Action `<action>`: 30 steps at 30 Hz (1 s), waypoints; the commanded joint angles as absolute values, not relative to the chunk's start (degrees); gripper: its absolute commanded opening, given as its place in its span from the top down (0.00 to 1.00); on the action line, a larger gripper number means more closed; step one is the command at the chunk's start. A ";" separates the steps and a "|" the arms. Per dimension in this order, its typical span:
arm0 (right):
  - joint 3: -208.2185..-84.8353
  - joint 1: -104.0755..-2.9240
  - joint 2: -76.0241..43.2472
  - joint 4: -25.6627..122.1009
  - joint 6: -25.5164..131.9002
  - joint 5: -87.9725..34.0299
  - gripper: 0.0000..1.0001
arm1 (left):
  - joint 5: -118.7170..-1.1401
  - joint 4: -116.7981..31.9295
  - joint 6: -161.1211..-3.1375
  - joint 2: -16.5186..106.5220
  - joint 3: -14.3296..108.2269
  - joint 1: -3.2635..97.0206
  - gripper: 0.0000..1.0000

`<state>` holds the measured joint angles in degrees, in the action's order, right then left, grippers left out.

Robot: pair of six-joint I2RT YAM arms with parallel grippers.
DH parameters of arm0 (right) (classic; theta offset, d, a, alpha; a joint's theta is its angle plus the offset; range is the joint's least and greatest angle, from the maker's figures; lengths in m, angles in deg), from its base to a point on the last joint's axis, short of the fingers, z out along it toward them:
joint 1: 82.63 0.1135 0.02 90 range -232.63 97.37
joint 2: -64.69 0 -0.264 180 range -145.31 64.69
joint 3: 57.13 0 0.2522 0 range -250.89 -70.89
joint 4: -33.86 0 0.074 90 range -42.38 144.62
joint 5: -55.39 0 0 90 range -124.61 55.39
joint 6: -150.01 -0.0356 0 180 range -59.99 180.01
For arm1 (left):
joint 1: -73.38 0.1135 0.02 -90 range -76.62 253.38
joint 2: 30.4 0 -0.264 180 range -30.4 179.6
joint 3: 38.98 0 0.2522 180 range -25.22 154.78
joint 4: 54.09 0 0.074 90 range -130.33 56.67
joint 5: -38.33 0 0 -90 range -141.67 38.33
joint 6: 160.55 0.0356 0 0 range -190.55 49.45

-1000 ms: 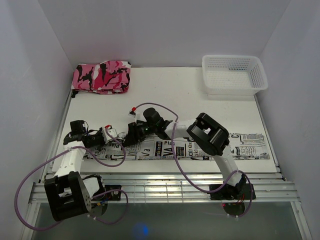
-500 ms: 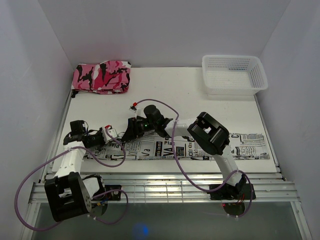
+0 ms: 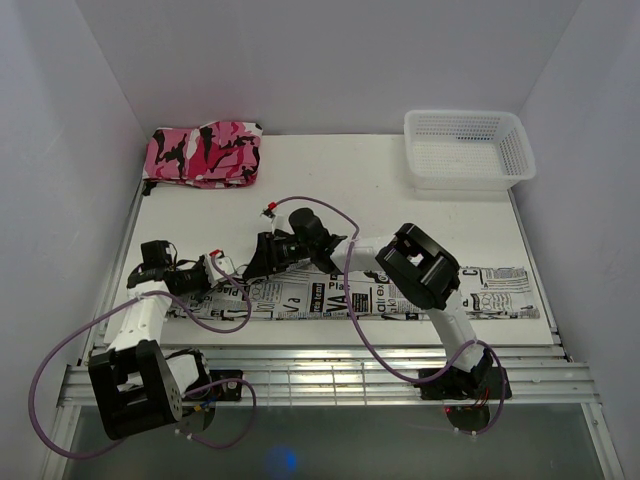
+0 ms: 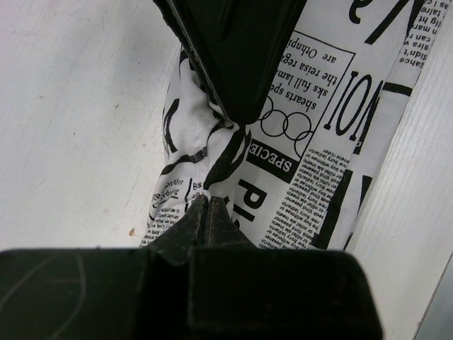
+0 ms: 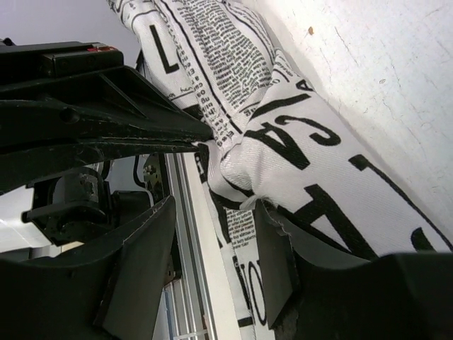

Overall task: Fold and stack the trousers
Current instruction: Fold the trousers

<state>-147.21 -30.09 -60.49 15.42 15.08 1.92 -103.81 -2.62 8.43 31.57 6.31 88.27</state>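
The trousers (image 3: pixel 315 298), white with black newspaper print, lie as a long strip along the table's near edge. My left gripper (image 3: pixel 218 270) is at their left end. In the left wrist view it (image 4: pixel 207 205) is shut, pinching a bunched fold of the trousers (image 4: pixel 333 127). My right gripper (image 3: pixel 258 265) reaches leftward across the cloth and ends just beside the left gripper. In the right wrist view it (image 5: pixel 212 262) is open, with the trousers (image 5: pixel 311 149) draped over the right finger (image 5: pixel 276 262) and the left finger (image 5: pixel 141 269) off the cloth.
A folded pink, black and white camouflage garment (image 3: pixel 203 153) sits at the back left corner. A white mesh basket (image 3: pixel 466 148) stands at the back right. Metal rails (image 3: pixel 330 365) run along the near edge, and purple cables loop over the cloth.
My right gripper has shifted slightly away from the near edge and its jaws have narrowed a little. The left gripper has kept its pinch and its place.
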 commanded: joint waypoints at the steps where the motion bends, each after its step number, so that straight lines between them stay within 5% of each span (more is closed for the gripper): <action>1: -147.80 -30.59 -56.51 10.80 13.42 1.86 0.45 | -106.69 -1.04 7.94 31.82 7.74 88.23 1.00; 25: -149.46 -30.51 -60.81 17.65 20.81 -3.94 0.49 | -109.32 -2.27 0.20 36.48 11.25 88.14 1.00; 30: -149.64 -29.54 -61.87 17.83 18.97 -4.73 0.26 | -109.68 -3.33 -2.16 37.09 11.69 88.14 1.00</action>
